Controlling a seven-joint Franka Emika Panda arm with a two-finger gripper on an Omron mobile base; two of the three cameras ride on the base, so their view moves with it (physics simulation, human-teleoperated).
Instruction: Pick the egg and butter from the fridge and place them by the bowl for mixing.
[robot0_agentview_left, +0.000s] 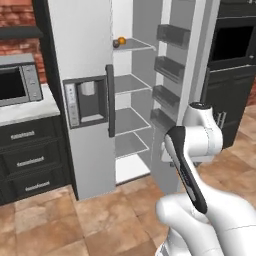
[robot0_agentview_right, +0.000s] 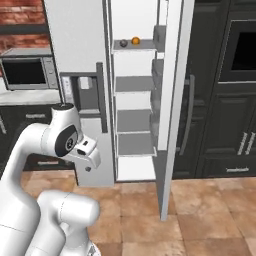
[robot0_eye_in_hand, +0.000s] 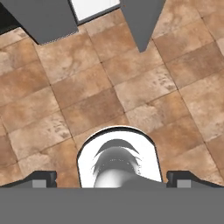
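Light-grey fridge (robot0_agentview_left: 82, 45), white inside; brown mottled floor tiles (robot0_eye_in_hand: 109, 87); possibly orange ball (robot0_agentview_right: 135, 40).

No legible text, labels, numbers or signs in any of the views. The fridge (robot0_agentview_left: 82, 45) carries a dispenser panel (robot0_agentview_left: 86, 101) with a strip of small buttons down its left edge; any markings on them are too small and blurred to read. The microwave (robot0_agentview_left: 19, 85) has a control strip on its right side, likewise unreadable. The wall oven (robot0_agentview_left: 234, 47) front shows no lettering that can be made out. The arm's black cap bears a round logo.
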